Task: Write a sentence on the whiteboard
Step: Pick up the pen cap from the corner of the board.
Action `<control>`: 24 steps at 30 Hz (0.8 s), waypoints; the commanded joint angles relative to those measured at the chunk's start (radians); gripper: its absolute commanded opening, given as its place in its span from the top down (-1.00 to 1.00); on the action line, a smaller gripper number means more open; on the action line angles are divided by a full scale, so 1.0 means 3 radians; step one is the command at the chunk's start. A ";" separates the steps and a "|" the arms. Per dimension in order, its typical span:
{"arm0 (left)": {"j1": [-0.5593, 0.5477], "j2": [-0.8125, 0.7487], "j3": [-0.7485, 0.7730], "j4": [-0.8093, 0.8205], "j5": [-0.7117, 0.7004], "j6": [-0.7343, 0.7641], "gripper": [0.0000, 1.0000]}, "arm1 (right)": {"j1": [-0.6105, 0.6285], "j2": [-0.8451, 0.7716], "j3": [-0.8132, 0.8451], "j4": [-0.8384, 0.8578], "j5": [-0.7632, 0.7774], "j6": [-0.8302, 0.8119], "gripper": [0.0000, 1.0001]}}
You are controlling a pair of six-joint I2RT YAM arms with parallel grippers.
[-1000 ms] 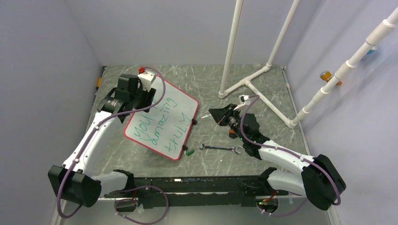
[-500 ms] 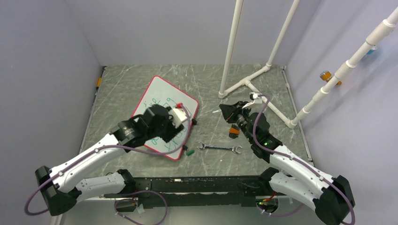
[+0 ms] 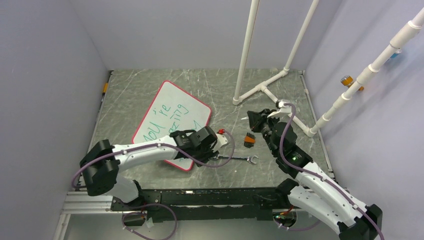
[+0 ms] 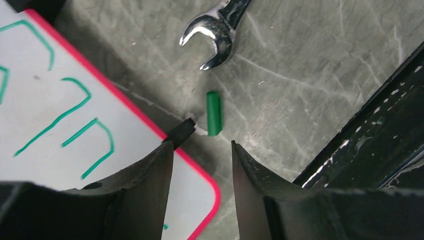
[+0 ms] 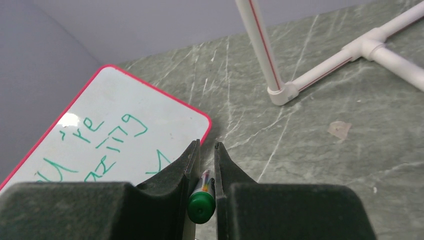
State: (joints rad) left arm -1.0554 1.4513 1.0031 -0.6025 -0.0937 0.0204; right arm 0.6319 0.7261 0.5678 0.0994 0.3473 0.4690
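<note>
Our left hand (image 4: 201, 146) hangs with its fingers parted to a middling width and nothing between them, over the near corner of the whiteboard (image 3: 167, 95). The green sentence (image 3: 169, 116) on the board looks finished to us. The relation that matters is the green cap (image 4: 214, 113). It lies on the bench (image 4: 300, 75) just ahead of the fingertips, in line with the gap and a little toward the right-hand finger. Its long axis points away from the hand, so the fingers would close across its narrow width. A black clip (image 4: 180, 134) sits just beside it and a wrench (image 4: 217, 30) further ahead. Our right hand (image 5: 206, 150) is well apart and clamped on the marker (image 5: 202, 206), so we judge the left arm the one to fetch the cap.
</note>
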 commanded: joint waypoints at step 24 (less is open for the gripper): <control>-0.0128 0.0790 0.0112 0.0357 0.0019 -0.0224 0.15 | -0.0058 -0.0160 0.0306 -0.0251 0.0243 -0.0164 1.00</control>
State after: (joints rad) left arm -1.0893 1.6676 1.0180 -0.5186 -0.0685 -0.0620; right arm 0.6174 0.6811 0.6205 0.0055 0.4255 0.4297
